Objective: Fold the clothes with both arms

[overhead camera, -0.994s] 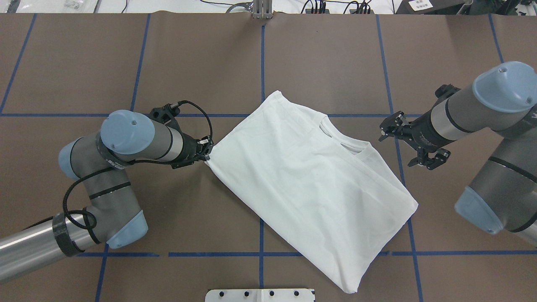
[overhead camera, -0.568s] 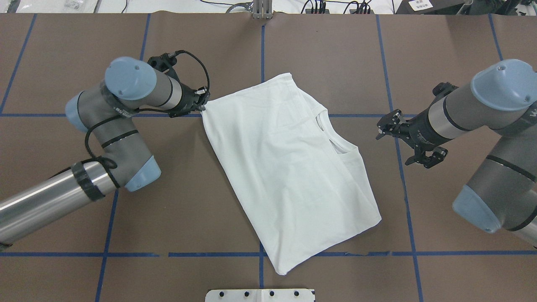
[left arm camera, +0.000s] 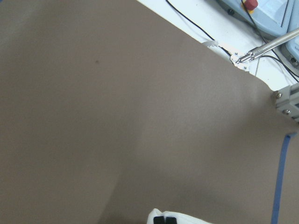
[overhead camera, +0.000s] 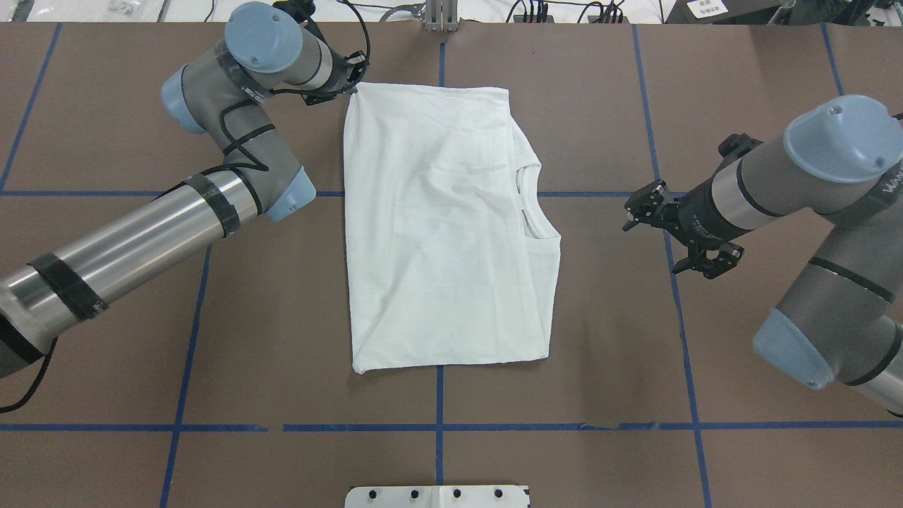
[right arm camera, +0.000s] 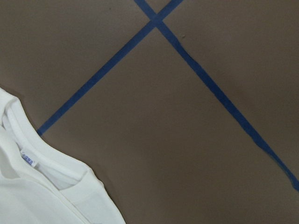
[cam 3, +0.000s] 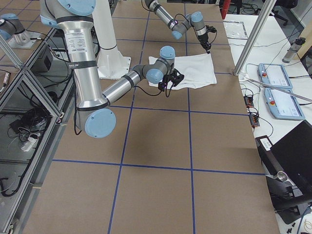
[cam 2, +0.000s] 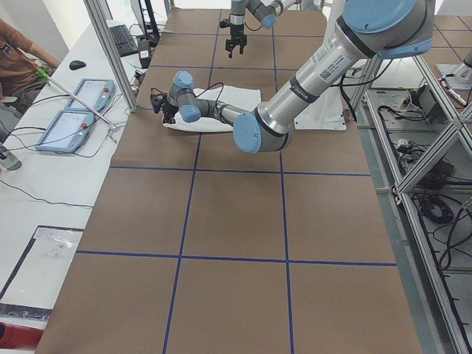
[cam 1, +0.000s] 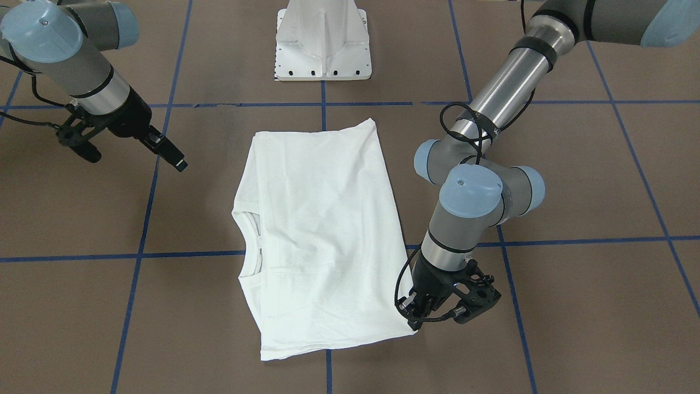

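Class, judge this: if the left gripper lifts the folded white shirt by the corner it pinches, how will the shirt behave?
Probably floppy: the shirt lies flat with soft wrinkles, so it would drape from the left gripper. Likely light: thin fabric. Its layers, loose at the collar, may slide apart.

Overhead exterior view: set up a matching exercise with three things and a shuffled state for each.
1. white folded shirt
2. black two-finger left gripper
3. black two-finger right gripper

a. open, beside the collar, touching nothing
b. lying flat on the brown table
c. shut on the shirt's far corner

Pairs: 1-b, 2-c, 3-a.
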Available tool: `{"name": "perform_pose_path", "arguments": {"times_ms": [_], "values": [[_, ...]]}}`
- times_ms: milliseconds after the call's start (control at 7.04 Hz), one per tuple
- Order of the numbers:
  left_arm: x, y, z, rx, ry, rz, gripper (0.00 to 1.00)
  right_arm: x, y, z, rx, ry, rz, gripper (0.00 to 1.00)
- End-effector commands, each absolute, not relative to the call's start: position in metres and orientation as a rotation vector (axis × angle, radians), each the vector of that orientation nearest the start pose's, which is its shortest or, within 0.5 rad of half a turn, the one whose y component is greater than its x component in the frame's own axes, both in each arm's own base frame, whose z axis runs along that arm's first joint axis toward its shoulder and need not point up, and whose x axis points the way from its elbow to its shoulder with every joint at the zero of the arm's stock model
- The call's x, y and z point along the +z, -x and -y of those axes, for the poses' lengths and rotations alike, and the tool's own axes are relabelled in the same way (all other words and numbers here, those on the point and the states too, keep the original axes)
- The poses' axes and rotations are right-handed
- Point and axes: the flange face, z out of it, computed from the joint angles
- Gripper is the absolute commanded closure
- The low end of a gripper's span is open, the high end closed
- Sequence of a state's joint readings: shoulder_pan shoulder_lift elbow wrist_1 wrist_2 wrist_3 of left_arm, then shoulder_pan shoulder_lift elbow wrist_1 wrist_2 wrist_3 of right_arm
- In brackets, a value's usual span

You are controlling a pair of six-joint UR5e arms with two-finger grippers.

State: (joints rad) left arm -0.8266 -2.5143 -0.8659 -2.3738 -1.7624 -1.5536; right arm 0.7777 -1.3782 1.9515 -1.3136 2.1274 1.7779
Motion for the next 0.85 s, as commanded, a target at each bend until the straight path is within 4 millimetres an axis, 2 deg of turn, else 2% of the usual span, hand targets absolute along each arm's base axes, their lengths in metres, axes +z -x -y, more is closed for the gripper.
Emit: {"name": "perform_pose_path", "arguments": {"times_ms": [0,142,284,426,568,710], "values": [[0.277,-0.499,0.722,-0.593,-0.303,-1.037,0.45,0.328,0.354,0.430,0.647,0.246,0.962,0.00],[0.259,-0.494,0.720,-0.587,-0.319,-1.077,0.42,0.313,0.390,0.413,0.682,0.212,0.963,0.00],[0.257,-0.480,0.703,-0.552,-0.303,-1.124,0.42,0.298,0.421,0.394,0.700,0.176,0.970,0.00],[0.289,-0.450,0.669,-0.517,-0.297,-1.162,0.42,0.296,0.446,0.376,0.728,0.193,0.958,0.00],[0.292,-0.438,0.655,-0.511,-0.308,-1.180,0.42,0.298,0.466,0.360,0.741,0.218,0.944,0.00],[0.291,-0.439,0.654,-0.520,-0.299,-1.182,0.38,0.295,0.484,0.353,0.753,0.198,0.941,0.00]]}}
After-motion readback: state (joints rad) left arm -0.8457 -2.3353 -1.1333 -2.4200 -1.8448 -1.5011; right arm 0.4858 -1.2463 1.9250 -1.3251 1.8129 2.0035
